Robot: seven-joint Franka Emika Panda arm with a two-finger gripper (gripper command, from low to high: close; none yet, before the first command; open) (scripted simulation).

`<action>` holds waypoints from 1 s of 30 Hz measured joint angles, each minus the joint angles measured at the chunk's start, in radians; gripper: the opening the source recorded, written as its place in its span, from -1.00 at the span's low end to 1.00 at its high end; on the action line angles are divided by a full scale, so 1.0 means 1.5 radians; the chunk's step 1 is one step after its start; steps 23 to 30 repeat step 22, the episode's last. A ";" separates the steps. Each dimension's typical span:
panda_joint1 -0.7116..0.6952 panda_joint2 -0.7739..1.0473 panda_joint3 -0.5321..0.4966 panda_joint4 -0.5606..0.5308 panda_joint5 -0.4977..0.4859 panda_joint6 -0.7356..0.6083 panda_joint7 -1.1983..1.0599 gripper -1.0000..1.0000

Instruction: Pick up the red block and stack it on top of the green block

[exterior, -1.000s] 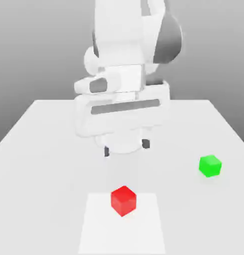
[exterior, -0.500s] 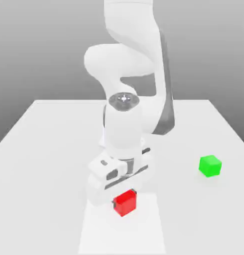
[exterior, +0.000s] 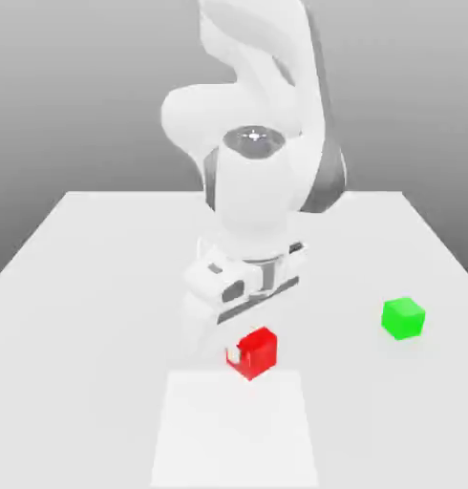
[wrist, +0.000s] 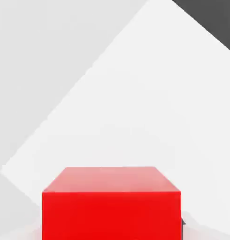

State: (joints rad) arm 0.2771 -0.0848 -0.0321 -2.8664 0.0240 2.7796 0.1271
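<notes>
The red block (exterior: 259,351) is a small bright cube pinched under my hand, lifted a little off the table just beyond the far edge of the white patch (exterior: 233,430). My gripper (exterior: 249,346) is shut on it, with the arm looming directly above. The hand view has the red block (wrist: 111,206) close up, over the white patch (wrist: 149,108). The green block (exterior: 403,318) sits alone on the table toward the exterior view's right, well apart from the gripper and roughly level with the held cube.
The light grey table (exterior: 85,287) stretches wide on both sides. The arm's base and body rise at the back middle. A dark strip beyond the table's edge (wrist: 210,18) appears in the hand view.
The hand came down from above the table onto the red block and shut on it. Since half a second ago it has risen with the block, drifting slightly toward the exterior view's right.
</notes>
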 joint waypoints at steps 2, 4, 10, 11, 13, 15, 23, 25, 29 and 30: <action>0.046 -0.016 0.039 -0.003 0.016 -0.013 -0.006 -1.00; 0.097 -0.031 0.078 -0.006 0.033 -0.025 -0.013 -1.00; 0.260 -0.079 0.194 -0.014 0.075 -0.062 -0.029 -1.00; 0.288 -0.088 0.214 -0.015 0.082 -0.069 -0.031 -1.00; 0.303 -0.065 0.233 -0.016 0.076 -0.045 -0.025 -1.00; 0.298 -0.022 0.241 -0.015 0.053 -0.004 -0.008 -1.00; 0.291 0.075 0.224 -0.011 -0.044 0.085 0.059 1.00; 0.291 0.075 0.224 -0.011 -0.044 0.085 0.059 1.00; 0.291 0.075 0.224 -0.011 -0.044 0.085 0.059 1.00; 0.291 0.075 0.224 -0.011 -0.044 0.085 0.059 1.00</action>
